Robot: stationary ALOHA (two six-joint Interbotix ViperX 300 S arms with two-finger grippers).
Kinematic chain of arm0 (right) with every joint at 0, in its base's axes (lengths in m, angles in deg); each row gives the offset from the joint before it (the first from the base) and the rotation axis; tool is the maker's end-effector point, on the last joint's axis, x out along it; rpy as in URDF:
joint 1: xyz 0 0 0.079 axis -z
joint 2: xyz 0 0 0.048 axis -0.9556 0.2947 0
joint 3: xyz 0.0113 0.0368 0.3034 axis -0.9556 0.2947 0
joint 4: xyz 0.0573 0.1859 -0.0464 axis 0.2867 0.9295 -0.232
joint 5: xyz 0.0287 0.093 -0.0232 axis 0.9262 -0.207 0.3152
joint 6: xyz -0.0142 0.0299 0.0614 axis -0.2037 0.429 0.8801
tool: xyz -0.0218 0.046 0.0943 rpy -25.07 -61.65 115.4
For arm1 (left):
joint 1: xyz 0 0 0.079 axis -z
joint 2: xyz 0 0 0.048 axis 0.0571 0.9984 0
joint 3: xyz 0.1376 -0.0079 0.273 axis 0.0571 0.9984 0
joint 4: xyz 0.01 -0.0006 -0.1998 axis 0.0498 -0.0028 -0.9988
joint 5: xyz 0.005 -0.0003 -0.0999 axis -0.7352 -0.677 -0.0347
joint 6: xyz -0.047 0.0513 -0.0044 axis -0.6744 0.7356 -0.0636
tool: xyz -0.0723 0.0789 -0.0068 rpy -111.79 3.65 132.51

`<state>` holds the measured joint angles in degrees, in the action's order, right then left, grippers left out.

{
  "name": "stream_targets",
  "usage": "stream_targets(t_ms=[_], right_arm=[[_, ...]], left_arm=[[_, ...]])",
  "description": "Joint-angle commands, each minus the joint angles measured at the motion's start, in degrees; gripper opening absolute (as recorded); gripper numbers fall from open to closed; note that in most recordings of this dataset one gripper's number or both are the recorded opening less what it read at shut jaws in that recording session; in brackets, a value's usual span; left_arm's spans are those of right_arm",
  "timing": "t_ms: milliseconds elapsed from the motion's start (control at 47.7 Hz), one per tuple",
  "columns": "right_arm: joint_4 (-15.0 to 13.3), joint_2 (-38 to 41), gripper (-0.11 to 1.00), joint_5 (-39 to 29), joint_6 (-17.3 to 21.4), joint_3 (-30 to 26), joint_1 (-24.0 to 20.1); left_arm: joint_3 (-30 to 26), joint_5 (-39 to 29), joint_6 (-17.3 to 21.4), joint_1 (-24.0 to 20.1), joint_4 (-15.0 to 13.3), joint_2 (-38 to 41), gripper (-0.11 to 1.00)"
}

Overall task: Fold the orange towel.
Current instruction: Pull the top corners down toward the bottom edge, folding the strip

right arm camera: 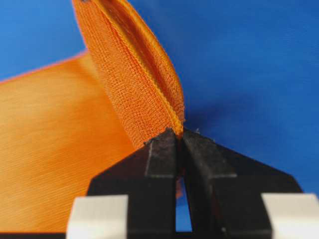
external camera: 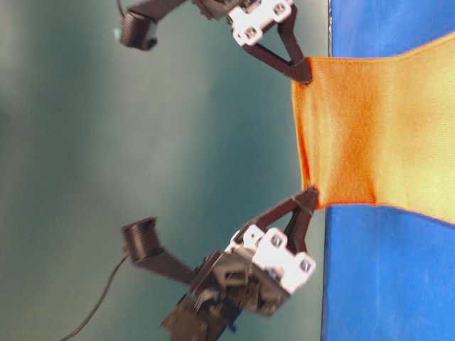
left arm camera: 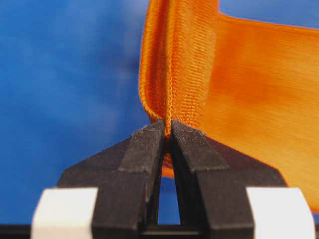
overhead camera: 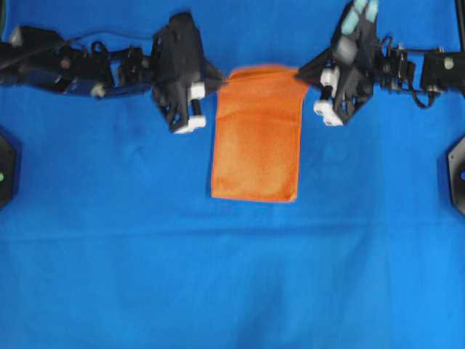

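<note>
Overhead: one orange towel [overhead camera: 256, 134] lies on one blue cloth [overhead camera: 218, 276], its far corners pinched by two grippers, left gripper [overhead camera: 220, 80] and right gripper [overhead camera: 299, 74]. Table level: the towel's held edge is lifted taut between both. Left wrist: fingers [left arm camera: 144, 149] clamped on doubled hem. Right wrist: fingers [right arm camera: 162, 154] likewise clamped. No writing legible.

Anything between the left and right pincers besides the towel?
No. Overhead, only the lifted far edge of the square orange microfibre towel spans from left pincer to right pincer; each is clamped on a corner.
</note>
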<state>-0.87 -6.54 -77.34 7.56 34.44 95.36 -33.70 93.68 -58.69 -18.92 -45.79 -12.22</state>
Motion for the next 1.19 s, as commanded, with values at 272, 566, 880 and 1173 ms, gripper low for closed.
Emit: stream_targets(t_ms=[272, 566, 880, 1173], right_arm=[[7.91, -1.93, 0.04, -4.75, -0.18, 1.05, -14.85], [8.88, 3.78, 0.04, -3.96, -0.18, 0.62, -16.17], [9.76, 6.94, 0.04, -0.88, -0.18, 0.62, -17.05], [10.81, 7.12, 0.04, -0.70, -0.18, 0.26, -17.49]], left_arm=[[3.16, -3.87, -2.81, 11.34, 0.00, -3.43, 0.03], [3.34, 0.26, -2.90, 13.62, 0.09, 2.55, 0.03], [3.87, 4.13, -3.43, 13.80, 0.00, 4.39, 0.03], [3.96, 5.80, -4.57, 14.41, 0.00, 4.48, 0.03]])
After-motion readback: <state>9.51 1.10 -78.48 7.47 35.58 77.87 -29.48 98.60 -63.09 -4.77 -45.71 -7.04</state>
